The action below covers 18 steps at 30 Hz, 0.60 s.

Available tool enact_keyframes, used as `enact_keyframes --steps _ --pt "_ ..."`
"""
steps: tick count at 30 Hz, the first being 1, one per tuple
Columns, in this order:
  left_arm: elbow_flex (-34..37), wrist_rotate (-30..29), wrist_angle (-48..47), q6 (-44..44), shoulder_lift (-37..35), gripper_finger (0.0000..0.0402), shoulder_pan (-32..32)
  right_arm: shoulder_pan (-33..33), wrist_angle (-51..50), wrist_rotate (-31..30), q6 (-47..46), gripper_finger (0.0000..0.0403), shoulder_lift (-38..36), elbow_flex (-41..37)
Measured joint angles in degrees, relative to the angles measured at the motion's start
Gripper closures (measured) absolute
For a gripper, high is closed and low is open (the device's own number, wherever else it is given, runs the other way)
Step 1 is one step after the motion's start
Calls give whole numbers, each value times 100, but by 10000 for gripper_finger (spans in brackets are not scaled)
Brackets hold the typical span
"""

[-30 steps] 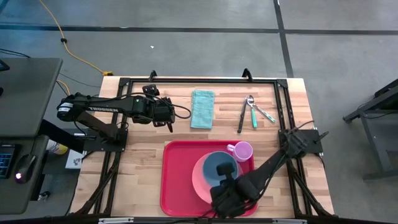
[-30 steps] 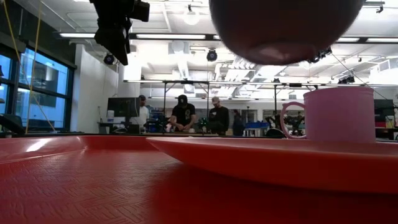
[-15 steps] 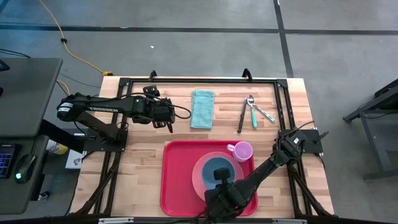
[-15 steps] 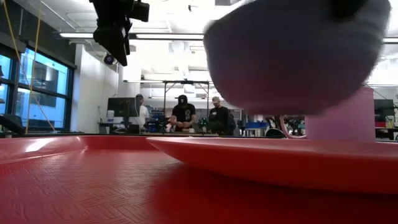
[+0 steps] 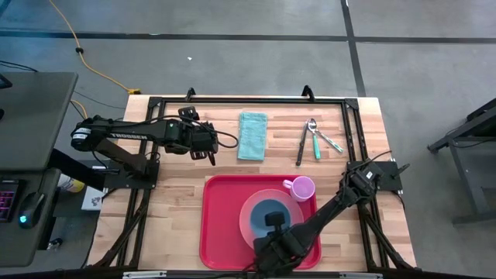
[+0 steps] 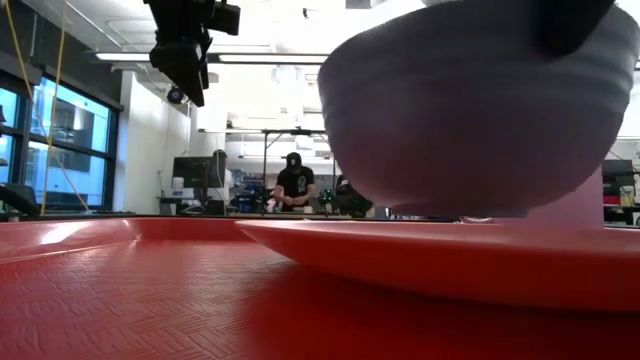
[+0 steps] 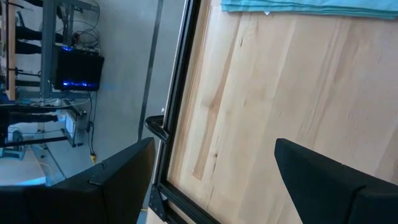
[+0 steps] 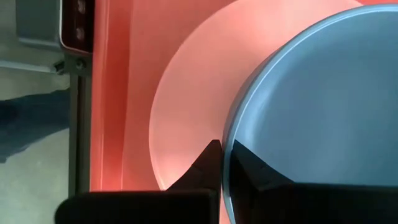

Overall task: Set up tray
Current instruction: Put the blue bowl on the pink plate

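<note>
Tray (image 5: 217,225): red, on the table's near side.
Right gripper (image 8: 224,163): fingers pinched on the rim of the blue-grey bowl (image 5: 268,211) — bowl over the pink plate (image 5: 249,221) on the tray, seemingly just above it.
Pink mug (image 5: 302,187): at the tray's far right corner.
Left gripper (image 5: 211,141): spread wide, empty — beyond the tray, beside the teal cloth (image 5: 253,136).
</note>
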<state>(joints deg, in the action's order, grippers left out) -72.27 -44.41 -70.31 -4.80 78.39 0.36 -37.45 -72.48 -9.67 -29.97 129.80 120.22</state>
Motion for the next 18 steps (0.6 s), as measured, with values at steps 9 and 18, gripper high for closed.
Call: enact_keyframes --steps 9,18 --pt "0 3 -2 -11 0 39 0 -2 75 16 -116 403 0 -8" --pt "0 6 -4 -13 0 39 0 -4 285 151 -303 403 -4 -489"
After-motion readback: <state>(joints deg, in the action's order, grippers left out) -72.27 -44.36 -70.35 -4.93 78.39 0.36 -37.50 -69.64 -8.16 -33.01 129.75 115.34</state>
